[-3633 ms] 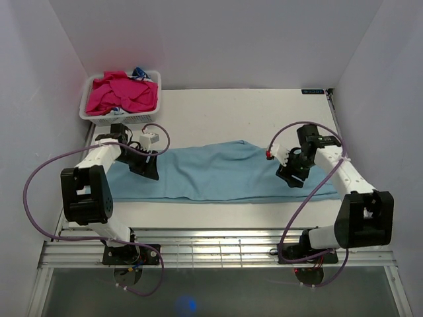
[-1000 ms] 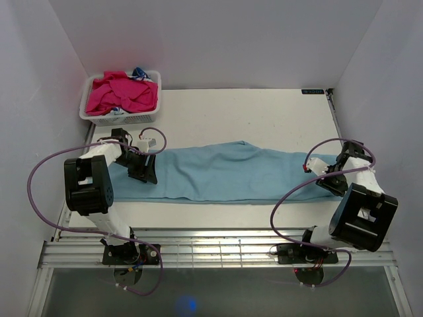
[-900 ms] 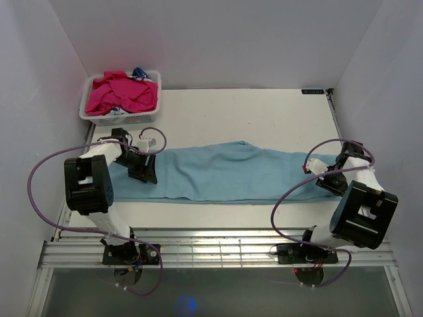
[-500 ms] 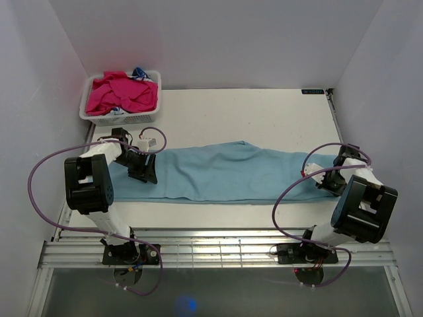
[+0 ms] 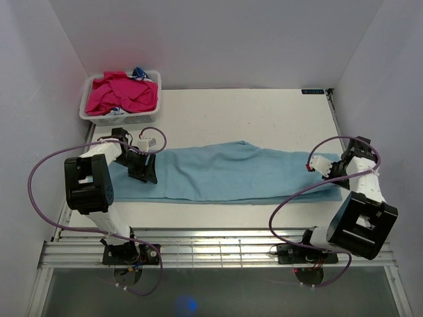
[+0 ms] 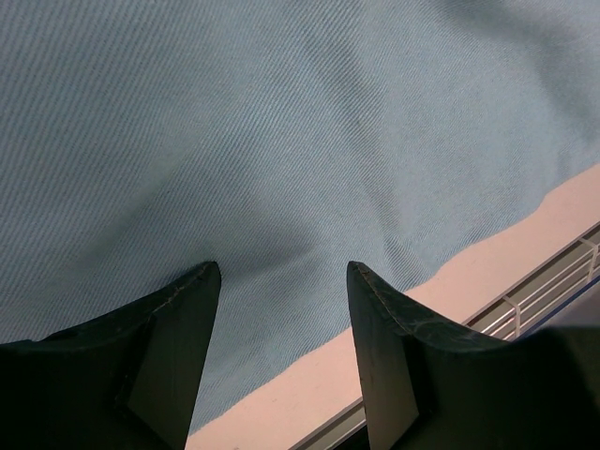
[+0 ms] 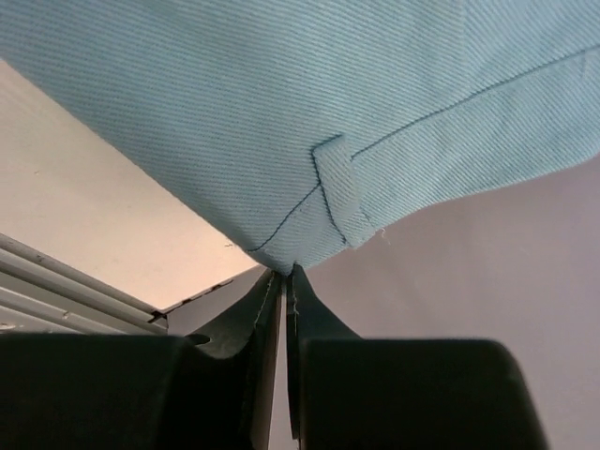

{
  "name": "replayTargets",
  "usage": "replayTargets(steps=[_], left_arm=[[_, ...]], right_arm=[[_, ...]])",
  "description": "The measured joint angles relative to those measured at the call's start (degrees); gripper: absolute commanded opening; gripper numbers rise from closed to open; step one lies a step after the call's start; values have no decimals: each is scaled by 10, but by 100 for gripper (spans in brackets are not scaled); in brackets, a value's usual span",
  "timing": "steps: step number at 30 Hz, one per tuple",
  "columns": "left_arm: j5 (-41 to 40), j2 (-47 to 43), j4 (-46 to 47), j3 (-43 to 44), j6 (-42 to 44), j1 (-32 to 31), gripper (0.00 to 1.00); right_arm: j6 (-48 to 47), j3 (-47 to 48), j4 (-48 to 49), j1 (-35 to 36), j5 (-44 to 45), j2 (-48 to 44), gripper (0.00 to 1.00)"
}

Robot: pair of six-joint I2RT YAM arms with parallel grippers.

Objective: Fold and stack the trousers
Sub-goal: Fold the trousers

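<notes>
Closing right gripper (image 7: 284, 274): jaws have just come together on the waistband corner of the trousers (image 5: 225, 173) at their right end. A second ago they stood apart.
Idle left gripper (image 6: 281, 272): unchanged, fingers spread just over the cloth's left end, holding nothing.
Garment position: stretched full length across the table (image 5: 251, 112), flat and folded lengthwise.
Meaning: right corner looks secured, so a fold toward the left can probably begin.
</notes>
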Motion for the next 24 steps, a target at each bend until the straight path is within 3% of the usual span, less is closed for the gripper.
replayTargets(steps=[7, 8, 10, 11, 12, 14, 15, 21, 24], left_arm=[[0, 0, 1, 0, 0, 0, 70], [0, 0, 0, 0, 0, 0, 70], [1, -2, -1, 0, 2, 0, 71], [2, -3, -2, 0, 4, 0, 72], [4, -4, -3, 0, 6, 0, 73], [11, -9, -7, 0, 12, 0, 74], [12, -12, -8, 1, 16, 0, 75], [14, -60, -14, 35, 7, 2, 75], [10, -88, -9, 50, -11, 9, 75]], right_arm=[[-15, -90, 26, -12, 23, 4, 8], [-16, -98, 30, -13, 27, 13, 12], [-12, -101, 36, -14, 37, 35, 28], [-9, -99, 40, -14, 40, 43, 52], [-5, -95, 38, -14, 43, 48, 65], [-1, -73, 28, -14, 40, 51, 100], [6, -50, 15, -14, 33, 51, 95], [98, 226, -80, 26, -63, 109, 100], [183, 304, -92, 81, -124, 146, 95]])
